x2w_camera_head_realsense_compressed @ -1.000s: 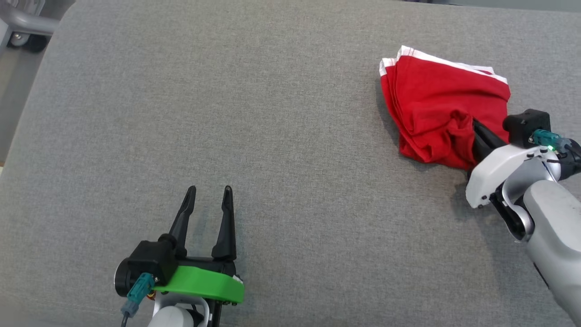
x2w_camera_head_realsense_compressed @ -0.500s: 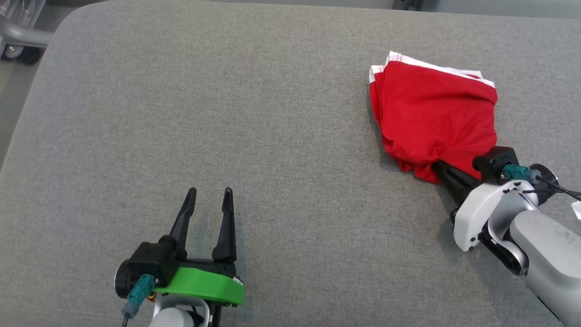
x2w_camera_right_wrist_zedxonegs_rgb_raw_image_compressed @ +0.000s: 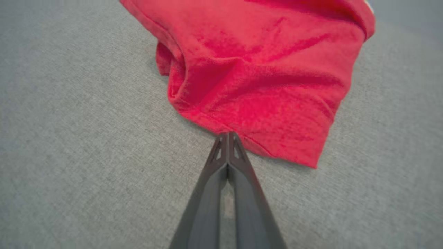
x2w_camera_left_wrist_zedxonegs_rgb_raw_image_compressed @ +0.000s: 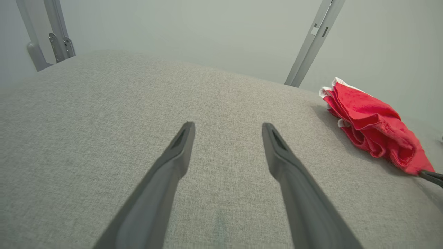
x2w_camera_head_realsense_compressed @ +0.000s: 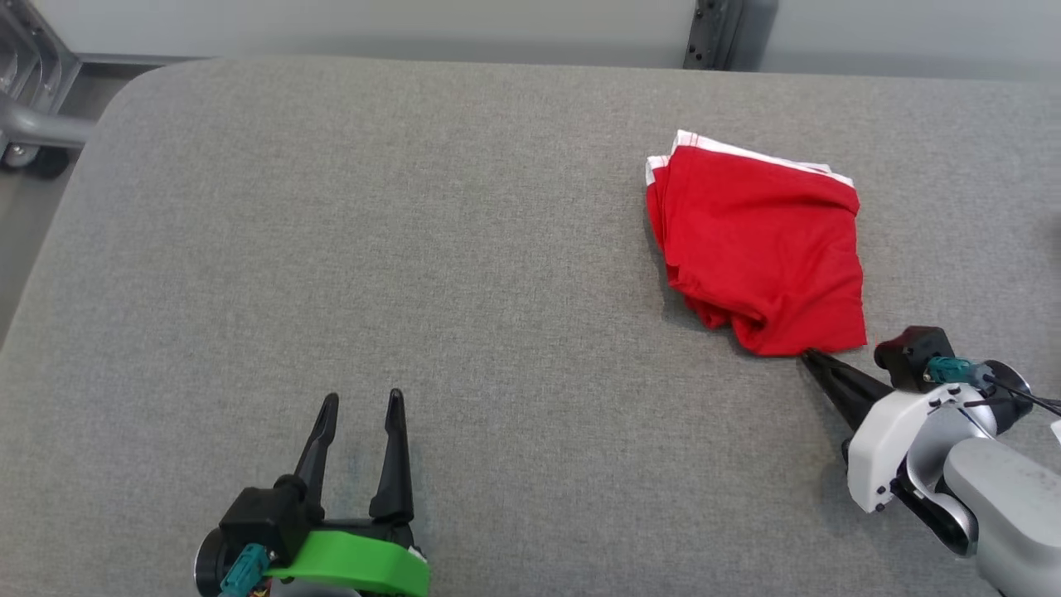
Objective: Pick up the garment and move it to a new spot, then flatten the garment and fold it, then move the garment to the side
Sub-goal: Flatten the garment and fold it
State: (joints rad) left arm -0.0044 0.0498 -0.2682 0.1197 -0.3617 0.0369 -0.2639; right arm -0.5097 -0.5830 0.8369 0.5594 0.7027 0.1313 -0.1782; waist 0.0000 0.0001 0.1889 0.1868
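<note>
At near hem of garment [x2w_camera_head_realsense_compressed: 758, 240], R gripper [x2w_camera_head_realsense_compressed: 806, 355] clenched, tips maybe touching it; L gripper [x2w_camera_head_realsense_compressed: 363, 395] spread wide.

The garment [x2w_camera_head_realsense_compressed: 758, 245] lies on the right half of the counter [x2w_camera_head_realsense_compressed: 431, 215], nearer its far edge than its near one. The right gripper [x2w_camera_head_realsense_compressed: 806, 355] is just before it, tips touching the garment's near edge, while the left gripper [x2w_camera_head_realsense_compressed: 362, 396] is over the counter's near left, well apart from the garment. A post [x2w_camera_head_realsense_compressed: 711, 33] stands behind the counter's far edge.
</note>
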